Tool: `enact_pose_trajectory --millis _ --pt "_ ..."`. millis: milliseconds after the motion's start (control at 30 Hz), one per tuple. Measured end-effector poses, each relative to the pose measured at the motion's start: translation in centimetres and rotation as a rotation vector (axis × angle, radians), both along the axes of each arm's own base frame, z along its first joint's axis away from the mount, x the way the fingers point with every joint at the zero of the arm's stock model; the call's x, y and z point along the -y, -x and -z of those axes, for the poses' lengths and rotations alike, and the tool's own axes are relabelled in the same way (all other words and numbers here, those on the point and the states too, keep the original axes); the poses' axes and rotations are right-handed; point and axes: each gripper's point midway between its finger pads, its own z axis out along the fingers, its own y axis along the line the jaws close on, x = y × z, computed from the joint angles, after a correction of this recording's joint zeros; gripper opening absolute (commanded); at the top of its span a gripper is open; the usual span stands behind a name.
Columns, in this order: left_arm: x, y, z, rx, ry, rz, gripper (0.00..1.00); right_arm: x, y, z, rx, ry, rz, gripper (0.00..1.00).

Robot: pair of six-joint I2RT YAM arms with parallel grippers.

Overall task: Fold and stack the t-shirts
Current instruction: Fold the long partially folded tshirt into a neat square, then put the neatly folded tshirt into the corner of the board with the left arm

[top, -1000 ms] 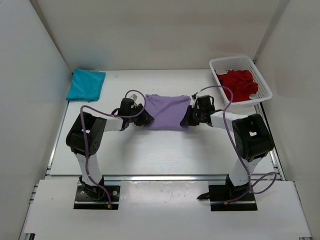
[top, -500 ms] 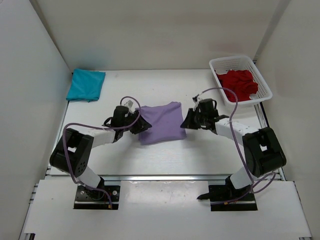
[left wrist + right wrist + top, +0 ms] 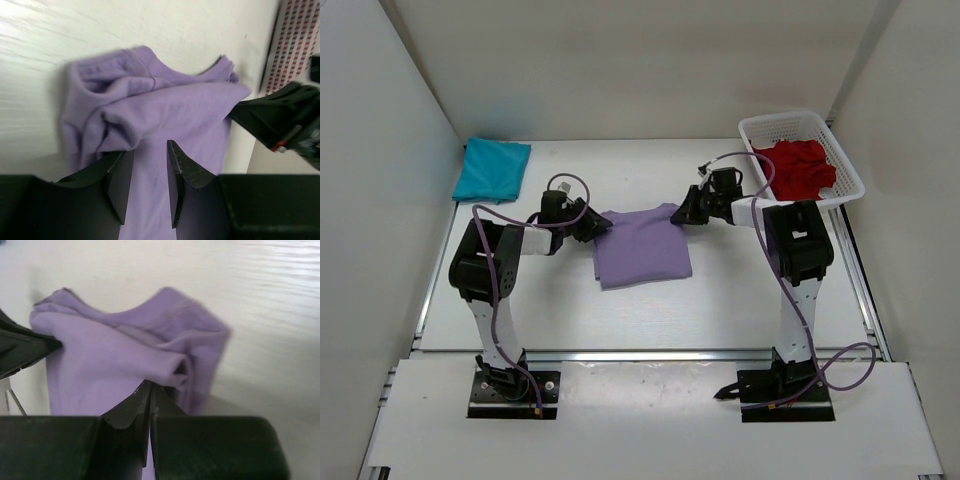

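The lavender t-shirt point(image 3: 642, 250) lies folded on the white table's middle. It also shows in the left wrist view point(image 3: 165, 110) and the right wrist view point(image 3: 115, 360). My left gripper point(image 3: 595, 226) is at its far left corner; its jaws point(image 3: 147, 150) stand open over the cloth. My right gripper point(image 3: 684, 213) is at the far right corner, shut point(image 3: 150, 388) and empty at the lavender shirt's edge. The teal t-shirt point(image 3: 492, 168) lies folded at the far left. The dark red t-shirt point(image 3: 798, 168) is crumpled in the basket.
A white mesh basket point(image 3: 788, 120) stands at the far right corner. White walls close in the table on the left, back and right. The right gripper's finger point(image 3: 280, 115) shows in the left wrist view.
Both grippers moved toward the far side of the table and closer to the shirt's far corners. The lavender shirt now lies flatter and longer toward me. The left jaws stand open.
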Motion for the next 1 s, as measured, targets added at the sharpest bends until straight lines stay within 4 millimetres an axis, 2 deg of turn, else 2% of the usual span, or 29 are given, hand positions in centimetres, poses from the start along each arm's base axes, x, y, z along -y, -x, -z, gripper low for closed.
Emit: enact_pose_trajectory --millis 100,267,300,367,433,467,533,600,633,700,767,833,867,900,1000 --pt "-1.4 -0.6 -0.1 0.015 0.028 -0.045 0.44 1.2 -0.4 1.2 -0.058 -0.049 0.023 0.0" --pt "-2.5 -0.3 -0.6 0.035 0.084 -0.084 0.51 1.9 -0.9 0.8 -0.061 -0.07 0.04 0.0" --pt "-2.5 -0.1 -0.9 0.041 0.09 -0.086 0.51 1.8 -0.8 0.8 -0.061 -0.072 0.036 0.03" --pt "-2.6 0.3 -2.3 0.069 0.094 -0.083 0.38 1.6 -0.8 0.5 -0.058 -0.073 0.033 0.12" --pt "-2.9 0.5 -4.4 0.126 0.076 -0.077 0.24 1.3 -0.4 -0.6 -0.048 -0.07 0.024 0.24" --pt "-3.1 0.6 -5.6 0.163 0.057 -0.074 0.21 1.2 -0.2 -1.6 -0.03 -0.067 0.022 0.32" --pt "-3.6 1.1 -7.3 0.222 0.026 -0.072 0.24 1.0 0.4 -4.3 0.029 -0.067 0.019 0.47" --pt "-4.2 2.0 -7.7 0.246 -0.014 -0.067 0.31 1.0 1.6 -7.3 0.099 -0.075 0.015 0.52" --pt "-4.5 2.4 -7.2 0.239 -0.034 -0.065 0.3 1.0 2.5 -9.0 0.139 -0.084 0.013 0.55" --pt "-5.1 3.7 -5.1 0.195 -0.089 -0.057 0.17 1.1 4.3 -11.4 0.206 -0.103 0.008 0.56" --pt "-5.8 5.3 -2.6 0.128 -0.145 -0.049 0.16 1.2 6.5 -12.5 0.242 -0.116 0.002 0.58" --pt "-6.4 6.9 -0.4 0.065 -0.192 -0.036 0.31 1.3 8.7 -12.2 0.245 -0.115 -0.001 0.58" --pt "-6.6 7.5 0.2 0.044 -0.206 -0.028 0.42 1.4 9.7 -11.6 0.234 -0.11 -0.004 0.58" --pt "-6.6 7.8 0.8 0.028 -0.221 -0.019 0.48 1.5 10.7 -10.8 0.219 -0.104 -0.006 0.58" --pt "-6.1 7.7 0.9 0.026 -0.227 0.005 0.57 2.0 13.5 -8.0 0.162 -0.082 -0.007 0.59"
